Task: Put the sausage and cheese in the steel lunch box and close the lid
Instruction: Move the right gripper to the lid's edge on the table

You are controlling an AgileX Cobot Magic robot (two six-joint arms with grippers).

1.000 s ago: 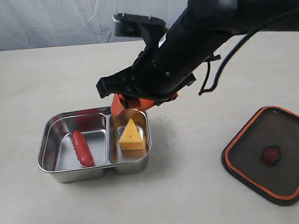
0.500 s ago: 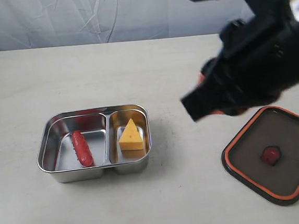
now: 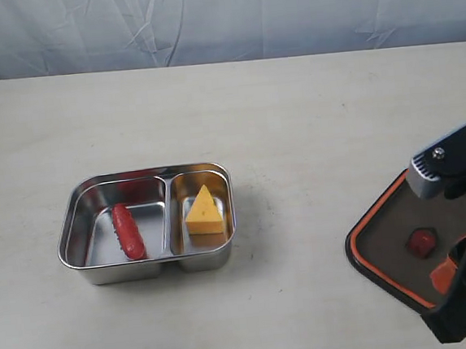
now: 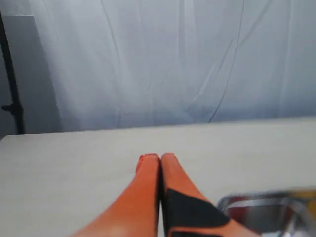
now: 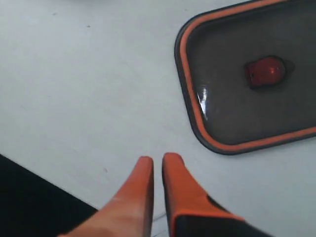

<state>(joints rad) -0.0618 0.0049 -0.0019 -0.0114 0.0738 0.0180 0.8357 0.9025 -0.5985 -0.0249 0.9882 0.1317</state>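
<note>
Well apart from the right gripper, the shiny steel lunch box holds the red sausage in one compartment and the yellow cheese wedge in the other. That gripper points down just beside the dark, orange-rimmed lid, its fingers almost pressed together on nothing. The left gripper, near the box, is pressed together too.

You have the steel lunch box open: red sausage lying in its left compartment, yellow cheese wedge in its right. The dark, orange-rimmed lid lies flat, well apart.
</note>
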